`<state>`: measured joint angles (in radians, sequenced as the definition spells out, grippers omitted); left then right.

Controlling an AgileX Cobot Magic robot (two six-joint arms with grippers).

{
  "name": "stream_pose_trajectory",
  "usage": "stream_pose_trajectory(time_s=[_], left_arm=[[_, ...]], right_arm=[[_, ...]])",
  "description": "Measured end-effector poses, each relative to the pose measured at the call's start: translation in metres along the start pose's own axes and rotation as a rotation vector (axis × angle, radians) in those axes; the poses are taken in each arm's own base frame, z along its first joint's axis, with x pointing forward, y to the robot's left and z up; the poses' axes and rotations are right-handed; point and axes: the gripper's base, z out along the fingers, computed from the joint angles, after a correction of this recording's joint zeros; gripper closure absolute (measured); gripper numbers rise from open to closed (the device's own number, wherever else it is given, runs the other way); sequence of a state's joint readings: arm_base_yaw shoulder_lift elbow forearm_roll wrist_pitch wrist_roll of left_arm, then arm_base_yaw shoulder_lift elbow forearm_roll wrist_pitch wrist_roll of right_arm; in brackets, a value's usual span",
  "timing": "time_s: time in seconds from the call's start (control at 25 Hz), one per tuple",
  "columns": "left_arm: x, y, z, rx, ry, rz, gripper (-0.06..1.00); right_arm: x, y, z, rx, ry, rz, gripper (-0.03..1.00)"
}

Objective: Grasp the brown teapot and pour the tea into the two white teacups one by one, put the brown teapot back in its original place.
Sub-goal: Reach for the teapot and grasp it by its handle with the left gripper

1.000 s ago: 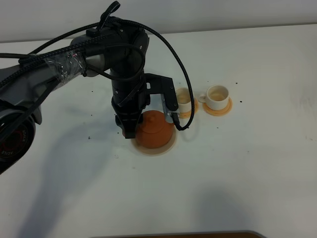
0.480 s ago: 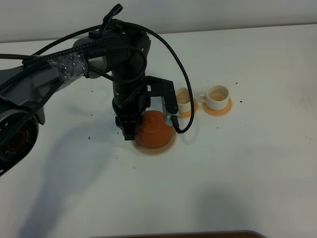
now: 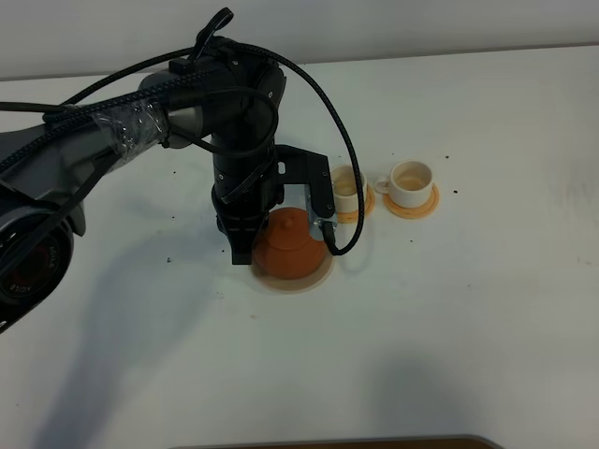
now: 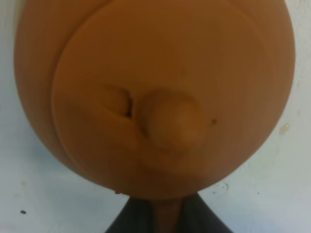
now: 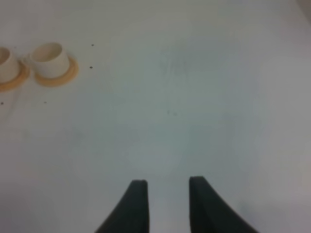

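White tabletop [image 3: 487, 309] with tiny dark specks [image 3: 456, 193], pale wall [image 3: 421, 23] behind. The left hand [image 4: 166, 221] pinches the brown teapot [image 3: 292, 245] (by its handle); the right hand [image 5: 163, 204] gapes open.

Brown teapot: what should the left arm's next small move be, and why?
Probably a short straight lift. The left gripper looks shut on the handle of the brown teapot, which sits on the beige disc, so it must clear the disc before swinging towards the nearer white teacup.
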<state>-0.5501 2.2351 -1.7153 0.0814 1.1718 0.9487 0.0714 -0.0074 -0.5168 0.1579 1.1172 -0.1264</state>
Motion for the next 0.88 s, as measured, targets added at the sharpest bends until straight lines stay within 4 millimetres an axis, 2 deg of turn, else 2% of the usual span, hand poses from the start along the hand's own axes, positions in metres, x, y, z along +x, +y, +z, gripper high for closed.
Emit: stream_pose_trajectory(time_s=[0.32, 0.56, 0.88], left_arm=[[0.0, 0.0, -0.001, 0.0, 0.0, 0.009, 0.8], [0.001, -0.004, -0.013, -0.016, -0.029, 0.005, 0.8], [0.002, -0.003, -0.014, -0.023, -0.025, 0.007, 0.8]], right_arm=[[0.0, 0.0, 0.0, 0.0, 0.0, 0.0, 0.73], [0.0, 0.0, 0.0, 0.0, 0.0, 0.0, 0.73], [0.0, 0.0, 0.0, 0.0, 0.0, 0.0, 0.73]])
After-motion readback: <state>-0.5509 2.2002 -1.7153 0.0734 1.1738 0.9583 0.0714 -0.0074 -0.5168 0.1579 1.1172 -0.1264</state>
